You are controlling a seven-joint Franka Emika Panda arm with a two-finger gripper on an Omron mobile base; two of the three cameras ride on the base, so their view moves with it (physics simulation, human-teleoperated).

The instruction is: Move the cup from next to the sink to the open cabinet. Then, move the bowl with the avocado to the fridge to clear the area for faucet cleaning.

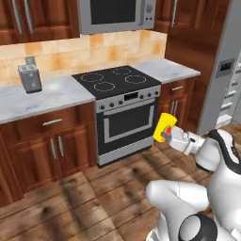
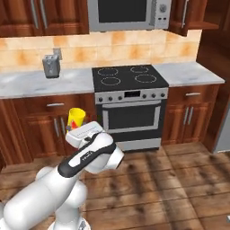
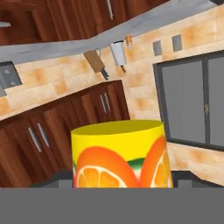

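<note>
The small yellow cup (image 1: 164, 125) (image 2: 75, 117) hangs in mid-air in front of the oven, with my gripper (image 1: 165, 136) (image 2: 74, 128) shut on its lower part. In the hand view the cup (image 3: 119, 151) stands upright right before the camera, showing orange-slice artwork, and covers most of the fingers. The dark wooden wall cabinet (image 2: 197, 13) with its door swung out is at the upper right, beyond the stove. The grey fridge (image 1: 222, 80) stands at the far right, with white shelves at its edge. The sink, bowl, avocado and faucet are out of view.
A black-topped stove (image 1: 121, 81) with an oven below stands straight ahead, under a microwave (image 1: 115, 14). A toaster (image 1: 29, 78) sits on the grey counter (image 1: 42, 99) to the left. Low wooden cabinets line the wall; wooden floor lies before them.
</note>
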